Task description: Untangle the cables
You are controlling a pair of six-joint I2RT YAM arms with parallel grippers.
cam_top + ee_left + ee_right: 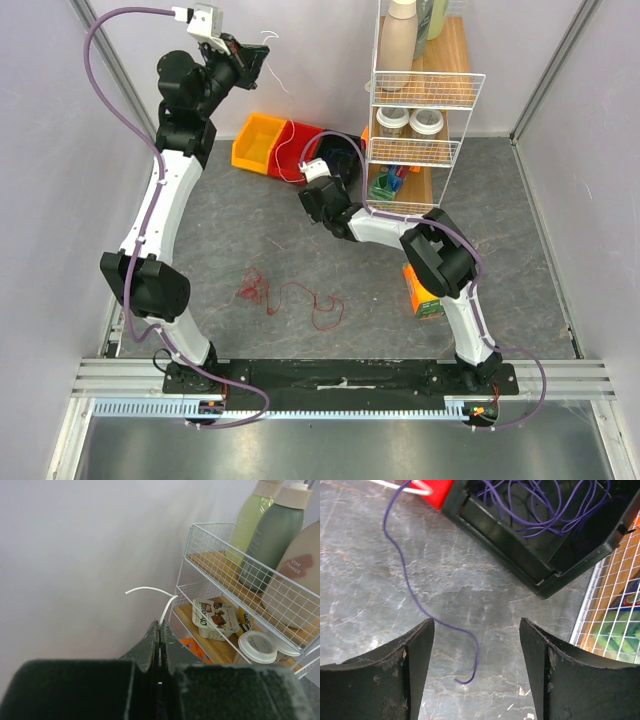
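My left gripper (256,58) is raised high at the back left and shut on the white cable (150,589). The cable's free end curls out past the closed fingertips (160,628). Its other side hangs as a thin line (284,84) down toward the bins. My right gripper (476,622) hangs open low over the table in front of the black bin (540,540). The loose end of a purple cable (422,607) lies on the table between its fingers, untouched. The rest of it is coiled inside that bin. A red cable (268,291) lies in loose loops on the table near the front.
A yellow bin (257,142) and a red bin (293,150) stand beside the black bin (342,160) at the back. A white wire rack (420,100) with bottles and cups stands at the back right, close to my right arm. An orange and green box (425,297) lies by that arm.
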